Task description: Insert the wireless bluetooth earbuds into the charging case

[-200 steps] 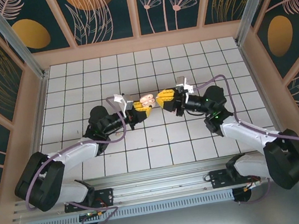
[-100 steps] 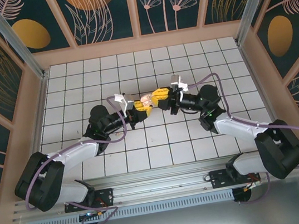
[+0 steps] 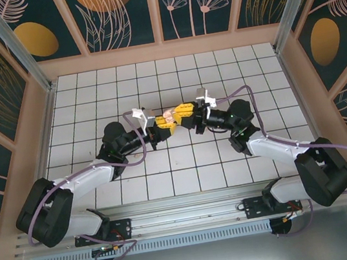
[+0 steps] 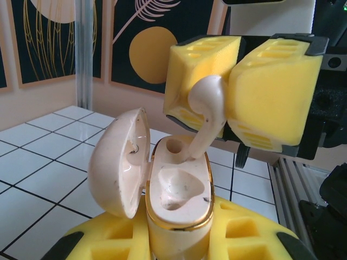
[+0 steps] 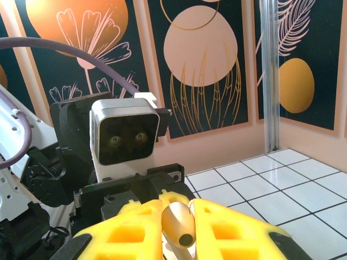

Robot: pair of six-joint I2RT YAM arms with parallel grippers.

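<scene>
While earbud (image 4: 206,108) seemingly touches case (image 4: 179,190), lid (image 4: 116,162) open

top: high, looks down on whole surface (image 3: 88,84) | wrist views: very close, face each other | shared: surface middle

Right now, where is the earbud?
In the left wrist view, the earbud is pinched in the right gripper, stem at the far socket of the open charging case.
</scene>
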